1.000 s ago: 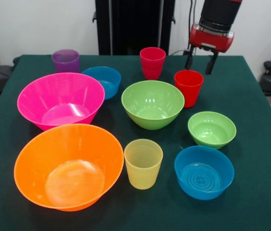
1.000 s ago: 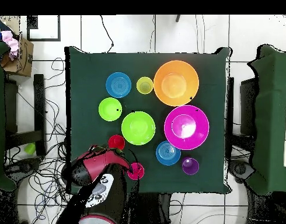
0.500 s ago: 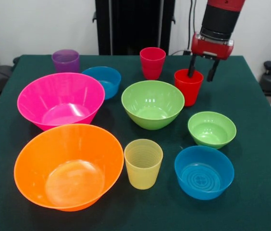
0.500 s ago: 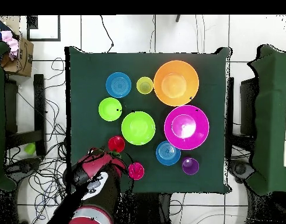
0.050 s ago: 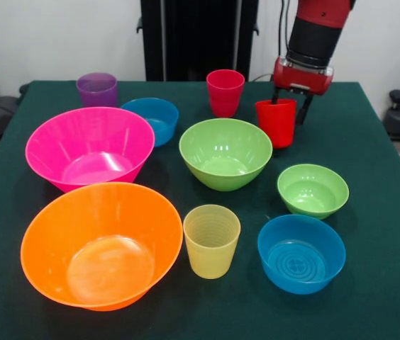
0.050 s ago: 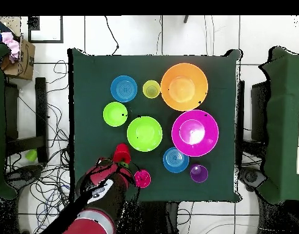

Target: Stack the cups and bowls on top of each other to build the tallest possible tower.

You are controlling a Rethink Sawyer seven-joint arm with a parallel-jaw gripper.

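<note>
Red plastic is gripped in the front view: the bright red cup (image 5: 276,121) is held at its rim between the fingers of the gripper (image 5: 288,108), clenched on it, beside the medium lime green bowl (image 5: 225,152). The pinkish-red cup (image 5: 225,91) is seen just behind, apart. Whether the held cup touches the table (image 5: 384,177) cannot be told.

From overhead, the same cup (image 6: 121,152) is seen at the gripper (image 6: 117,162), between the green bowl (image 6: 144,133) and the table's edge.

I see a dark green table (image 5: 370,134), cables (image 6: 45,122) on the tiled floor, and a cardboard box (image 6: 21,58) nearby.
</note>
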